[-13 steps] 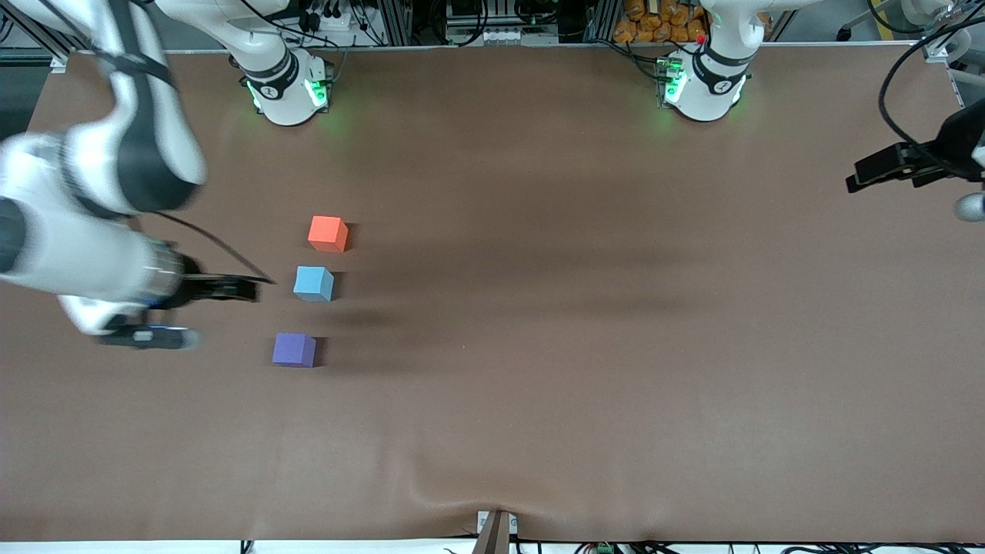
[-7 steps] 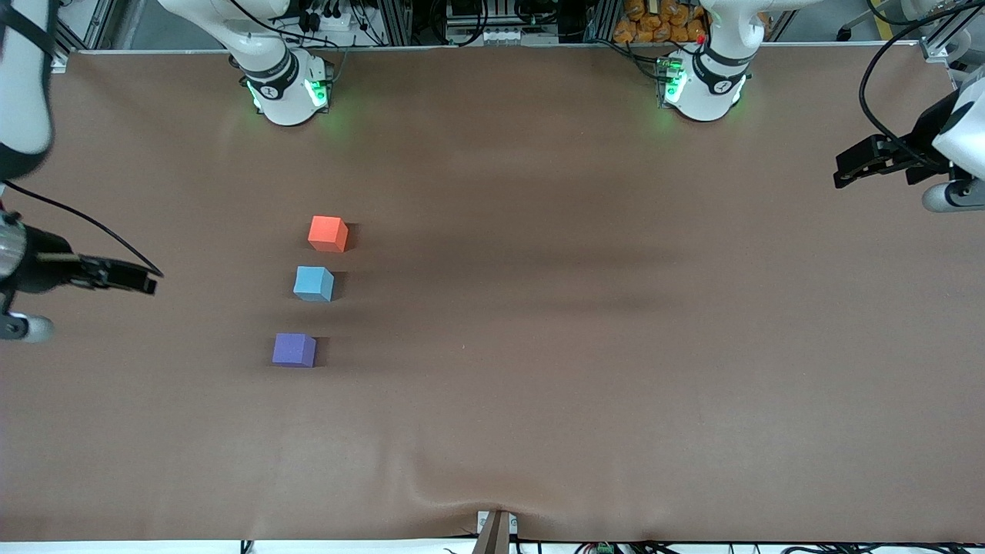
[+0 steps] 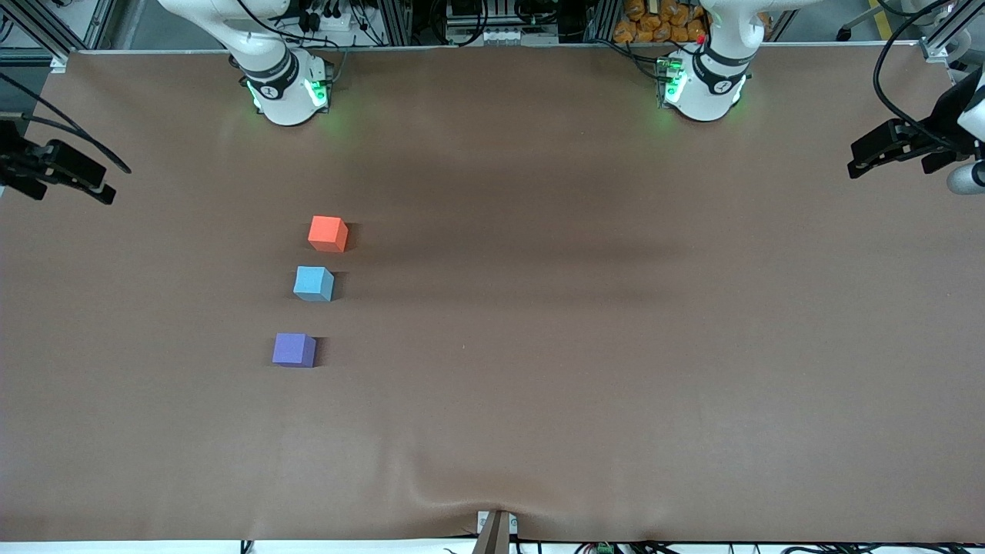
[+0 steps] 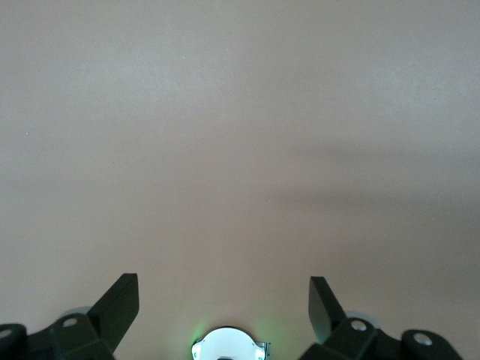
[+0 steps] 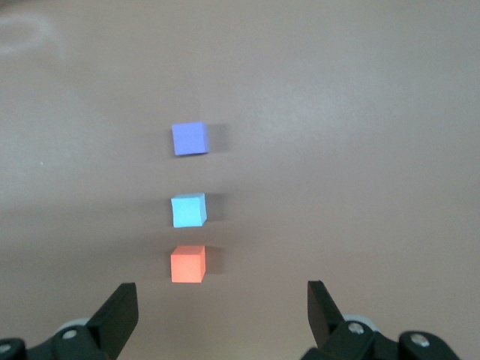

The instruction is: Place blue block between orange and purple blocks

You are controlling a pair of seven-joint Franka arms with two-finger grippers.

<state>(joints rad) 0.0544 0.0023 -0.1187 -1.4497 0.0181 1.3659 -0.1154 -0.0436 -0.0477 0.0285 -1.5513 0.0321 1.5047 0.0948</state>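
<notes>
Three small cubes stand in a row on the brown table (image 3: 585,323), toward the right arm's end. The orange block (image 3: 328,233) is farthest from the front camera, the purple block (image 3: 294,349) nearest, and the blue block (image 3: 313,283) sits between them, closer to the orange one. None touch. The right wrist view shows the same row: purple (image 5: 188,138), blue (image 5: 188,210), orange (image 5: 187,264). My right gripper (image 3: 96,181) is open and empty, high above the table, well away from the blocks (image 5: 221,307). My left gripper (image 3: 858,160) waits open and empty high above the table.
The right arm's base (image 3: 285,88) and the left arm's base (image 3: 704,85) stand at the table's back edge, lit green. The left arm's base also shows in the left wrist view (image 4: 229,346). The cloth wrinkles near a metal bracket (image 3: 496,531) at the front edge.
My right gripper has risen higher above the table. The left gripper has shifted slightly. The blocks have not moved.
</notes>
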